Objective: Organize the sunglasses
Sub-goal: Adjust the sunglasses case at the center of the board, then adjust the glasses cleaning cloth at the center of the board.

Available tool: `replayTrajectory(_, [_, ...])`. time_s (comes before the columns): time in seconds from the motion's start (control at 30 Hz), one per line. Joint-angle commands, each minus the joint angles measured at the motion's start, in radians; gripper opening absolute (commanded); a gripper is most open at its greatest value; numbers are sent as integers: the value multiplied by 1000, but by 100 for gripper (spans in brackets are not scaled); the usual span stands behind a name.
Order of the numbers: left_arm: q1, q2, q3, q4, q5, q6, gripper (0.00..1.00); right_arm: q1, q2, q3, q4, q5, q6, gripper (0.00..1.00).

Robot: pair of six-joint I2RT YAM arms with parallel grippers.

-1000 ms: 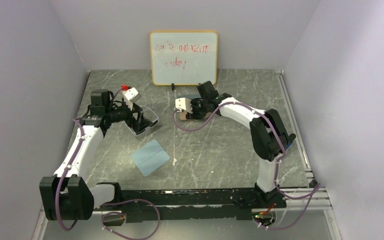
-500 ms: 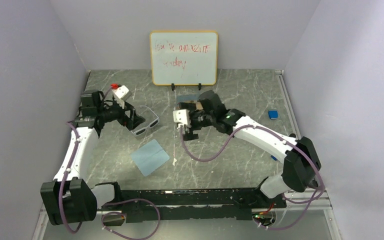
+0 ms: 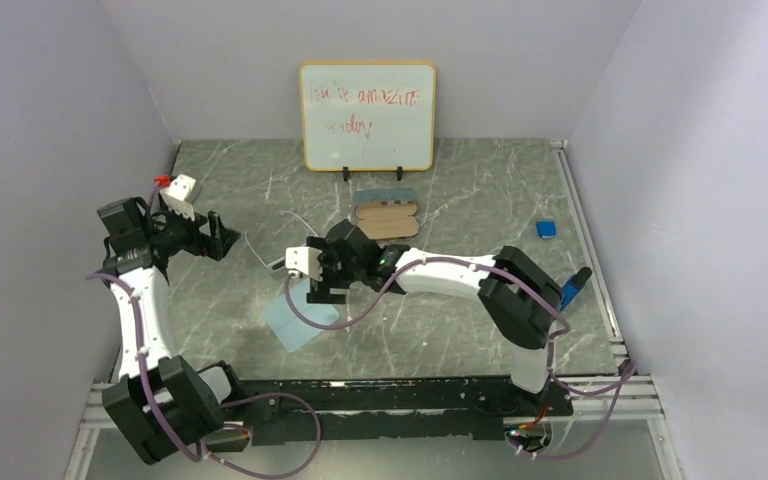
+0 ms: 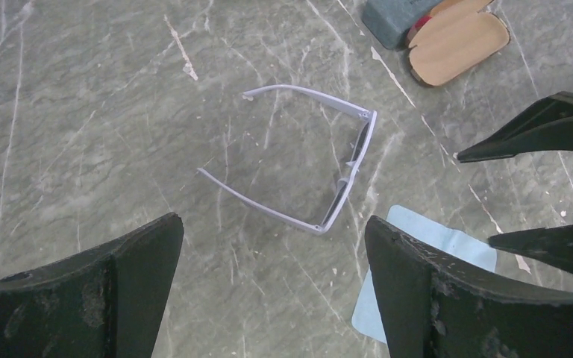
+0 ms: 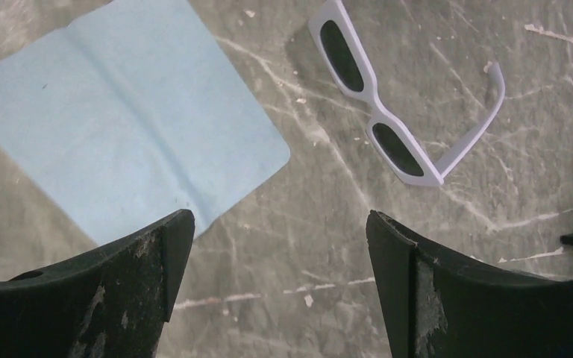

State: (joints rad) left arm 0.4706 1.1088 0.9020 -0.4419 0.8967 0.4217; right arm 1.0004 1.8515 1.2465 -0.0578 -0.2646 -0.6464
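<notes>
The white-framed sunglasses (image 4: 341, 177) with dark lenses lie on the table with both temples unfolded, also seen in the right wrist view (image 5: 374, 112) and from above (image 3: 276, 265). My left gripper (image 4: 272, 224) is open and empty, drawn back to the left of the sunglasses (image 3: 224, 240). My right gripper (image 5: 277, 224) is open and empty, hovering just in front of the sunglasses beside the cloth (image 3: 321, 291). Its fingers (image 4: 537, 133) show at the right of the left wrist view.
A light-blue cloth (image 5: 119, 127) lies flat under my right gripper (image 3: 298, 322). A tan-lined case (image 3: 388, 217) with a grey-blue lid behind it sits near the whiteboard (image 3: 367, 116). A small blue object (image 3: 546, 229) is at the right.
My left arm pulled back to the left. My right arm swung from the case forward and left to the cloth, its jaws now wide.
</notes>
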Motion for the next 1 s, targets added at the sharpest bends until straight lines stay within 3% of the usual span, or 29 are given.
replayTrajectory(0.0, [12,-69,-38,2,8,27,96,40,44,33,183,182,127,90])
replayTrajectory(0.53, [29,-72,-71,42,39,2,96,50,233,116,222,378,188,92])
replayTrajectory(0.97, [34,-71,-71,30,70,13,96,18,164,-9,210,450,172,92])
